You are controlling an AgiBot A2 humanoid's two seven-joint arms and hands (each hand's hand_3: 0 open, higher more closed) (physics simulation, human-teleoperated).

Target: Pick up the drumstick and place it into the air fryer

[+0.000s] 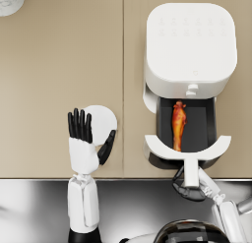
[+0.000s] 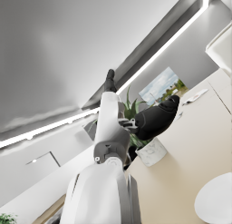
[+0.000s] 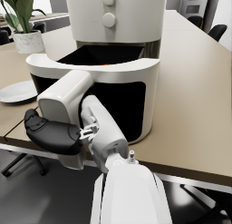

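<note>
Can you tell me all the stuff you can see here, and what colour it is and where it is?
air fryer: one, white, on the table's right side, drawer pulled open
drumstick: one, orange-brown, lying in the black drawer
plate: one, white, left of the air fryer, partly under the left hand
plant pot: one, white with a green plant, at the table's far left corner
table: one, beige, under everything
left hand: one, dark, fingers spread above the plate
right hand: one, dark, on the drawer's handle
</note>
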